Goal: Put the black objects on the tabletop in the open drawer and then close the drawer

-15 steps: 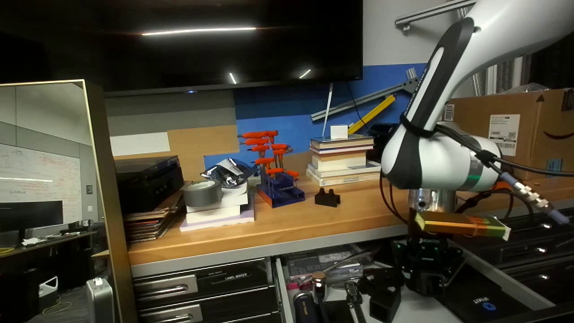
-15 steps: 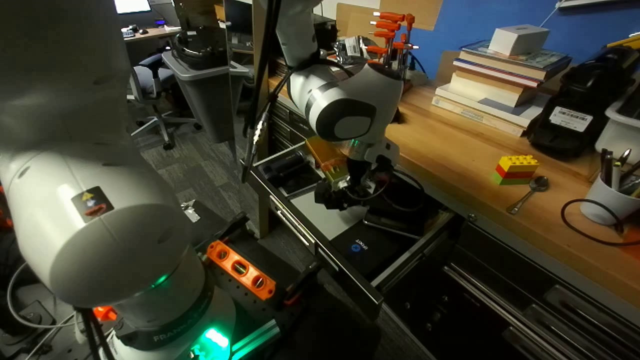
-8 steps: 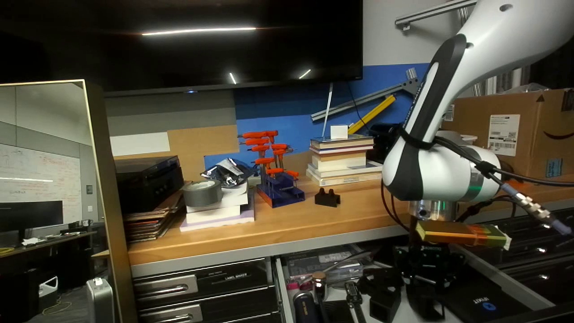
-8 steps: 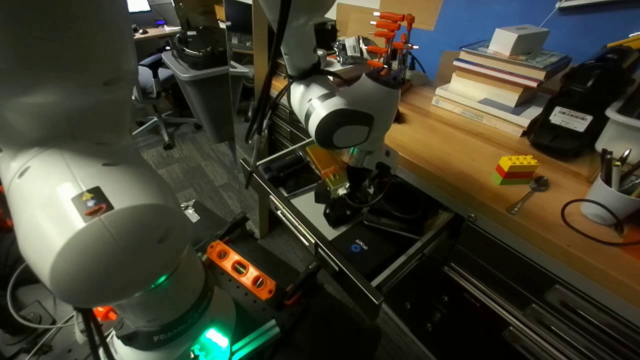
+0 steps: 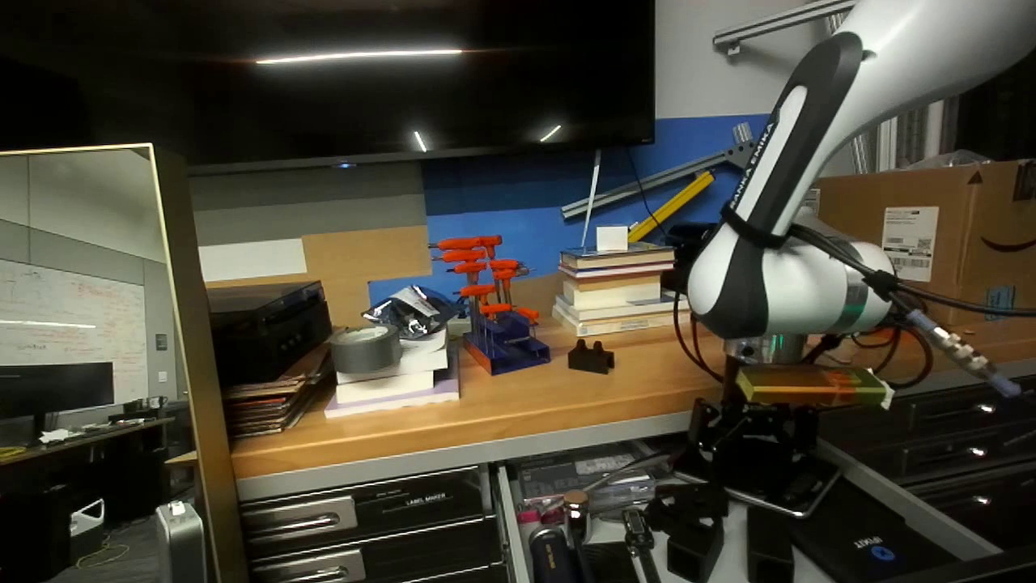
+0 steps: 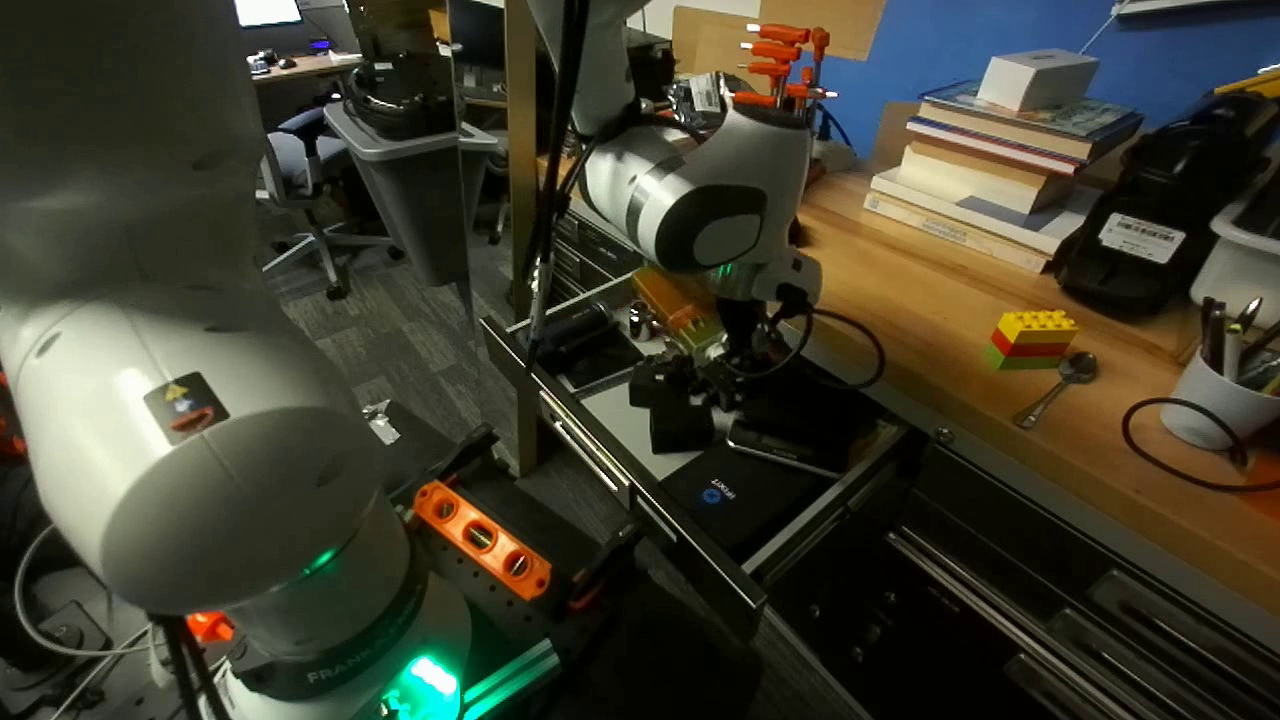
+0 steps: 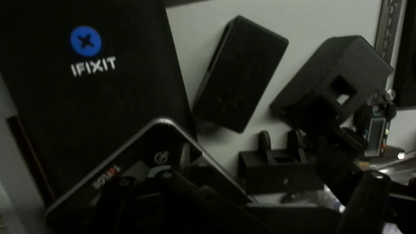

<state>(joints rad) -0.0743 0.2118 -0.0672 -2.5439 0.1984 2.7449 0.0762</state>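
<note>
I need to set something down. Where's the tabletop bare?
On the tabletop, between the black bracket and the front edge; also between the book stack and toy bricks. Crowded: from the tape roll to the blue rack, and much of the drawer.

Black objects (image 6: 681,428) lay in the pulled-out drawer (image 6: 588,447), near the gripper (image 6: 715,385); a spoon (image 6: 1076,369) rested on the tabletop (image 6: 900,280).

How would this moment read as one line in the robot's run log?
pincer: open, over the drawer | drawer: open, black blocks inside | tabletop: black bracket not yet put away
</note>
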